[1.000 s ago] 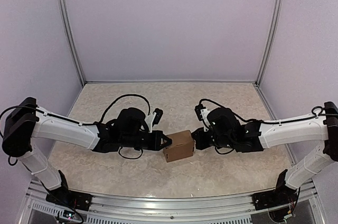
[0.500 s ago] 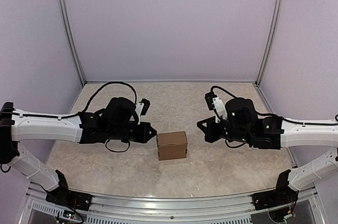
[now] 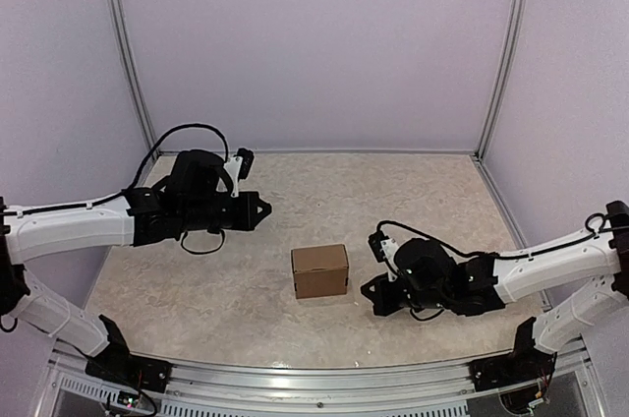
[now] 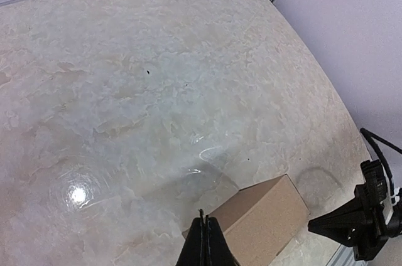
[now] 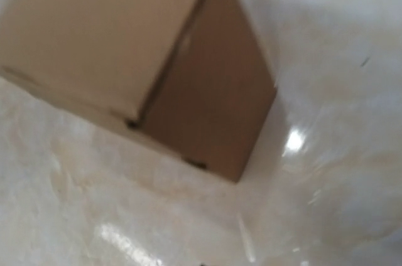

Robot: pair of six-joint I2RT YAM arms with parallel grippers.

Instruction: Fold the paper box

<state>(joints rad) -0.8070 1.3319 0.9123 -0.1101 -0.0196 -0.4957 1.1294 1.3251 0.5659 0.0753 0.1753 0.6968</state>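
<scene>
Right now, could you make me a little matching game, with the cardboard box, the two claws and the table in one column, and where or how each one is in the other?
Things:
1. paper box
2. left claw
3. right claw
4. table

Places and states:
A. shut, close to the box's right side, not touching it
B. beige and marbled
C. folded up, standing mid-table, nothing holding it
D. shut, well away from the box, toward the back left

Pairs: 1-C, 2-D, 3-A, 4-B
</scene>
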